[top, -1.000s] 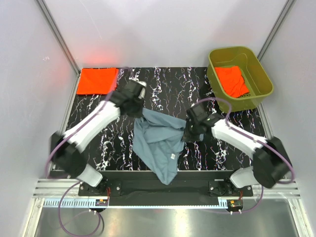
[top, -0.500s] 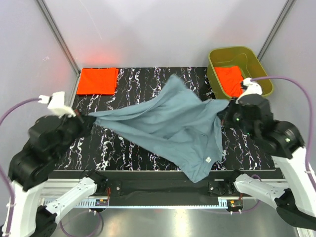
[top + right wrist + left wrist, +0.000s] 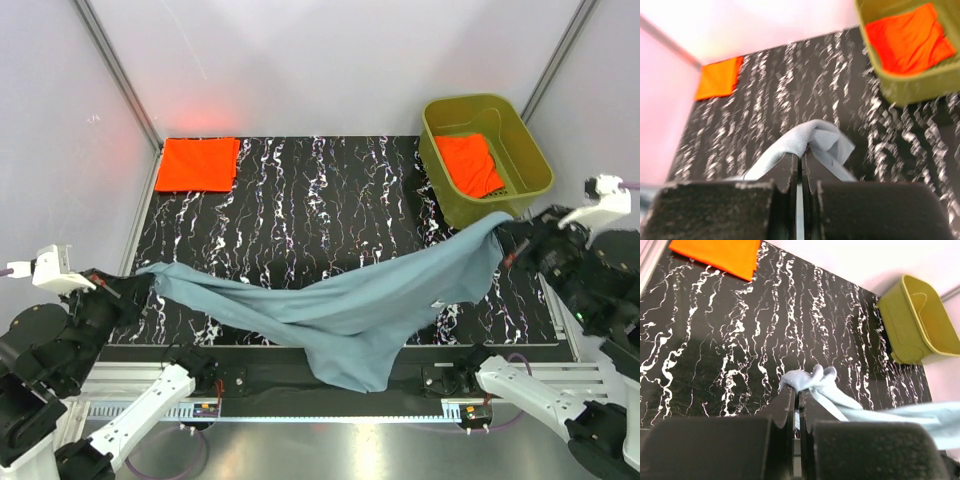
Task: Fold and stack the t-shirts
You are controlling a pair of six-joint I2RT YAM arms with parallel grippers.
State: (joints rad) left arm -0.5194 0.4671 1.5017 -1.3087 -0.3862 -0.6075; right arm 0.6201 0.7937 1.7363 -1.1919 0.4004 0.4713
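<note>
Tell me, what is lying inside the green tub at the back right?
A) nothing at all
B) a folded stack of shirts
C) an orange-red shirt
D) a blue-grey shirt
C: a single orange-red t-shirt lies loosely crumpled in the olive-green tub, while the blue-grey t-shirt is stretched out outside it.

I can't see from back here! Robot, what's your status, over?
Left gripper, right gripper: both shut on blue-grey shirt. Shirt stretched between them, middle drooping. Olive tub near right gripper.
</note>
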